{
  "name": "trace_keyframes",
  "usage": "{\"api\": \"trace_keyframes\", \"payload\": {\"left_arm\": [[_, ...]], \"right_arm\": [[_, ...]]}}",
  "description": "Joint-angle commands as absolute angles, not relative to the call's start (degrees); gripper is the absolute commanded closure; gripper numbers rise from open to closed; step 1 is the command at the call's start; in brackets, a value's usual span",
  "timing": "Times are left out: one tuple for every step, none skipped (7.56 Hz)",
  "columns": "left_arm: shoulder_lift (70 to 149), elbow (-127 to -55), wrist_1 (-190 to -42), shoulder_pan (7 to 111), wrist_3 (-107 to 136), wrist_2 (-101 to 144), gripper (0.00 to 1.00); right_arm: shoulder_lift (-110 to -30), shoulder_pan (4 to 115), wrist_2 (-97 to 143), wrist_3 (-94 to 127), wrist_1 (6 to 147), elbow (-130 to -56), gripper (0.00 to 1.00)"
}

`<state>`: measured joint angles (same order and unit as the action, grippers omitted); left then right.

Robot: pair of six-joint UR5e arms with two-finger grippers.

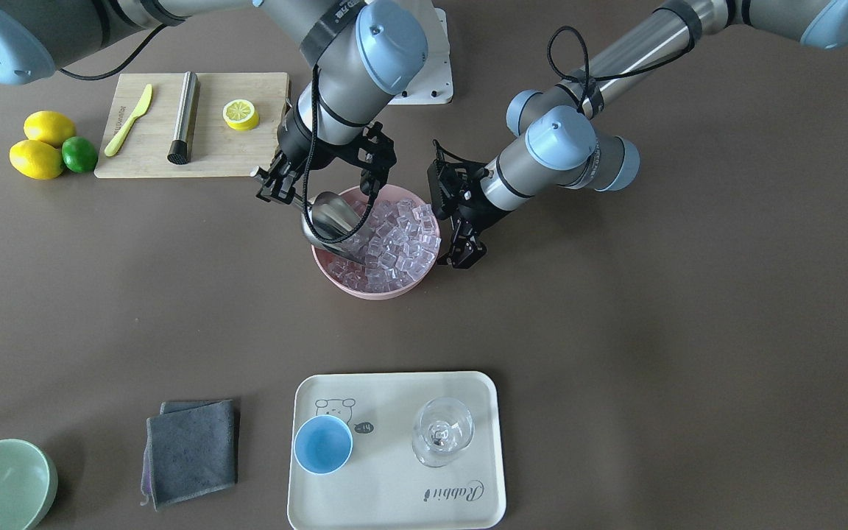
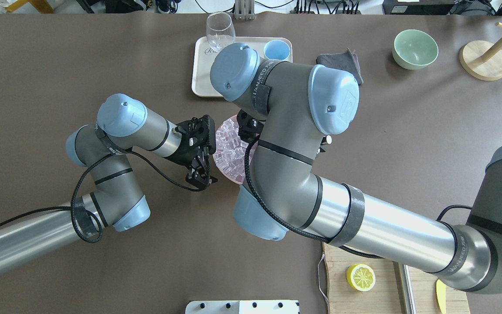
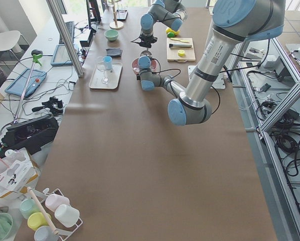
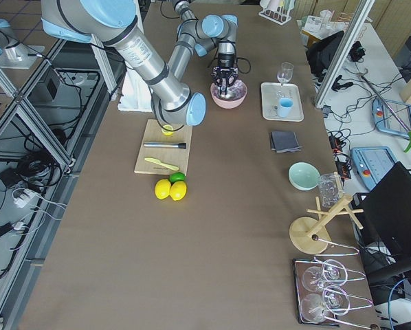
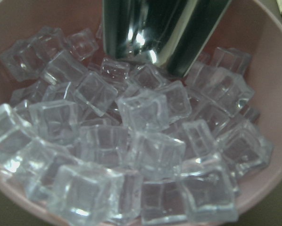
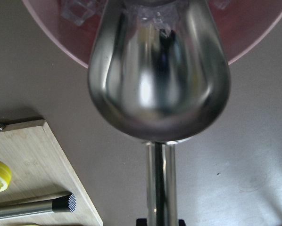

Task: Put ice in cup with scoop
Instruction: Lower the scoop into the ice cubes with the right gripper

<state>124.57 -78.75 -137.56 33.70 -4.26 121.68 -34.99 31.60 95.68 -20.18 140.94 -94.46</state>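
**Operator:** Where's my scoop?

**Spotter:** Your right hand [image 1: 278, 187] is clenched on its thin handle. The scoop [image 1: 330, 218] is tilted, open end down, and its mouth meets the ice [image 1: 403, 239] heaped in the pink bowl [image 1: 365, 291]. It comes in over the bowl's rim on the side nearest the cutting board [image 1: 225, 151].

**Operator:** And my left hand?

**Spotter:** Your left hand [image 1: 464, 256] is released, fingers apart with nothing between them. It sits low, just beside the pink bowl's rim, on the side across from the scoop. Whether it touches the rim, I cannot tell.

**Operator:** The cup?

**Spotter:** The cup [image 1: 323, 444] stands upright on the cream tray [image 1: 394, 486], well apart from the pink bowl, toward the bench's edge opposite you. The clear stemmed glass [image 1: 442, 431] stands on the same tray, near the cup but not touching it.

**Operator:** Anything else close by?

**Spotter:** A folded grey cloth [image 1: 192, 450] lies on the bench beside the tray. On the cutting board you have a steel cylinder [image 1: 184, 116], a yellow knife [image 1: 129, 119] and a lemon half [image 1: 240, 114].
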Motion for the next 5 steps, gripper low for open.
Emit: {"api": "trace_keyframes", "payload": {"left_arm": [[124.63,-78.58,-138.16,33.57,-3.96,121.47,0.02],[124.54,-78.57,-138.16,33.57,-4.04,121.46,0.02],[124.54,-78.57,-138.16,33.57,-4.04,121.46,0.02],[124.54,-78.57,-138.16,33.57,-3.96,121.55,0.02],[124.54,-78.57,-138.34,33.57,-4.04,121.55,0.02]], "right_arm": [[-41.37,31.64,96.24,-18.81,133.26,-99.03,1.0],[-44.01,31.64,96.41,-17.33,130.2,-100.88,1.0],[-45.34,31.64,96.5,-16.88,127.99,-101.16,1.0],[-46.74,31.64,96.68,-15.66,125.97,-101.6,1.0],[-47.02,31.64,97.29,-15.3,125.51,-101.86,1.0]]}}
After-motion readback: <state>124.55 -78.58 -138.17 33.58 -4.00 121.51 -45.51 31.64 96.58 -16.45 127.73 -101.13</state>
